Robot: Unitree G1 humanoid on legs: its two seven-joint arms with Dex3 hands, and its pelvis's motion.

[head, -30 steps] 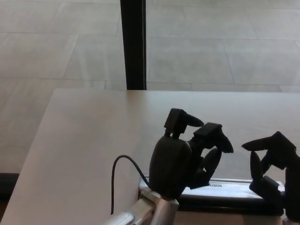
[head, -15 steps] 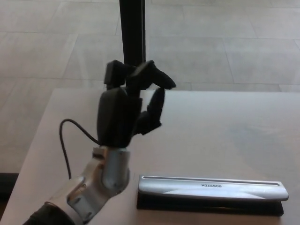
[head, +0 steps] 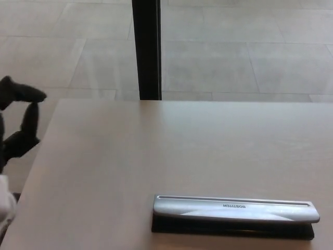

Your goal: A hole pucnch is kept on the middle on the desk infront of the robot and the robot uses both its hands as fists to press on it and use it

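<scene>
- Your left hand point(head: 18, 125) sits at the far left edge of view, off the desk's point(head: 130, 156) side, fingers curled loosely with gaps between them and holding nothing; it is not a fist
- Your right hand is out of view, so you cannot judge its fingers
- The punch point(head: 234, 214) lies flat near the desk's front edge, somewhat right of centre, well apart from the left hand, handle up
- Risk: pressing with loose fingers could catch a fingertip on the handle's rim instead of landing a flat fist
- Risk: one hand arriving first, or pressing near one end, could tip or skid the long punch on the smooth desk
- Risk: it sits close to the front edge, so a shove could push it off
- Count: one punch, one desk, one hand visible, one dark post point(head: 146, 49) behind the desk
</scene>
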